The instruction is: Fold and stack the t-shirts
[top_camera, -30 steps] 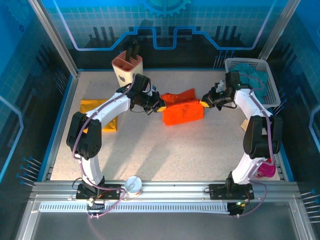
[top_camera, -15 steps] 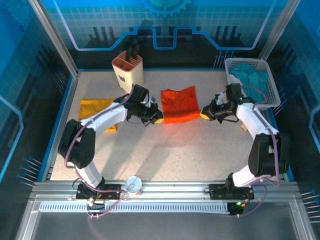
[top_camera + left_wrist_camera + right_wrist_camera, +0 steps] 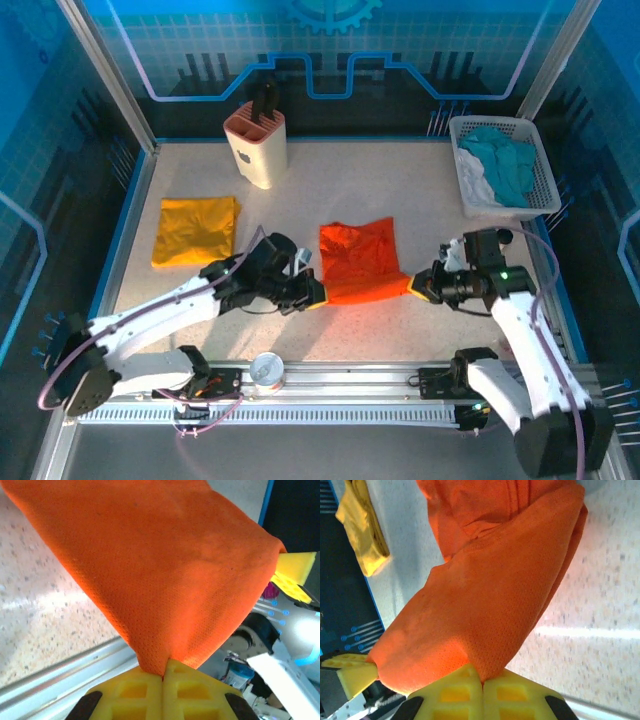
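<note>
as it slid nearer, orange-red t-shirt (image 3: 358, 262) stretched

Orange-red t-shirt (image 3: 358, 262) stretched mid-table, near corners lifted, mustard-yellow t-shirt (image 3: 196, 229) folded flat at left

knife block (image 3: 258, 148) back left, basket (image 3: 495, 120) back right, open table (image 3: 400, 205) between

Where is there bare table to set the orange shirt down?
Widest bare patch: far centre, between the utensil holder and the basket, behind the orange t-shirt. A narrower strip separates it from the yellow t-shirt. Near side is crowded: left hand and right hand grip the shirt.
</note>
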You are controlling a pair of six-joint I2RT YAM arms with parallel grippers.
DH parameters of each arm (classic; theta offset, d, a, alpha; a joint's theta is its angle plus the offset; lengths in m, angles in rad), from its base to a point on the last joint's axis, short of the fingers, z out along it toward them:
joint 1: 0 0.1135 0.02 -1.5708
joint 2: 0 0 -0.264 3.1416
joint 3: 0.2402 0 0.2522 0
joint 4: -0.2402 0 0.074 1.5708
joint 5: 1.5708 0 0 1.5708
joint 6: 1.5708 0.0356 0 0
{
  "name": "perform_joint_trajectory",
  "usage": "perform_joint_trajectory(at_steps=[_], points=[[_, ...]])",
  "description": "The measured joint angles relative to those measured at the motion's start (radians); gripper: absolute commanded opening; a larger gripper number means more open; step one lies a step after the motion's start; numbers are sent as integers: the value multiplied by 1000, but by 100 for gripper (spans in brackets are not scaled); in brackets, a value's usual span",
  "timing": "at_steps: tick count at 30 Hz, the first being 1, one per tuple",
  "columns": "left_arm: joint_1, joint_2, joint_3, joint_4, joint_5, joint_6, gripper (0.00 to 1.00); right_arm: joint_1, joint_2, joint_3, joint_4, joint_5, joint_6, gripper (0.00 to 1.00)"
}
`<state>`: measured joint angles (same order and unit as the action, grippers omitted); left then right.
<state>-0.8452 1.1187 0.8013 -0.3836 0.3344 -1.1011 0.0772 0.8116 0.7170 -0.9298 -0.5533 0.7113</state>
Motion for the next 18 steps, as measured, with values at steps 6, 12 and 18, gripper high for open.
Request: perform_joint_trajectory(at_steps=[6, 12, 18], points=[[-96, -130, -6, -57, -86, -98, 1, 10, -144, 11, -144, 2, 38, 0], [-75, -120, 48, -109, -128, -105, 3, 14, -28, 84, -149, 1, 51, 0], [56, -37, 67, -95, -89, -91, 3, 14, 130, 180, -71, 2, 48, 0]])
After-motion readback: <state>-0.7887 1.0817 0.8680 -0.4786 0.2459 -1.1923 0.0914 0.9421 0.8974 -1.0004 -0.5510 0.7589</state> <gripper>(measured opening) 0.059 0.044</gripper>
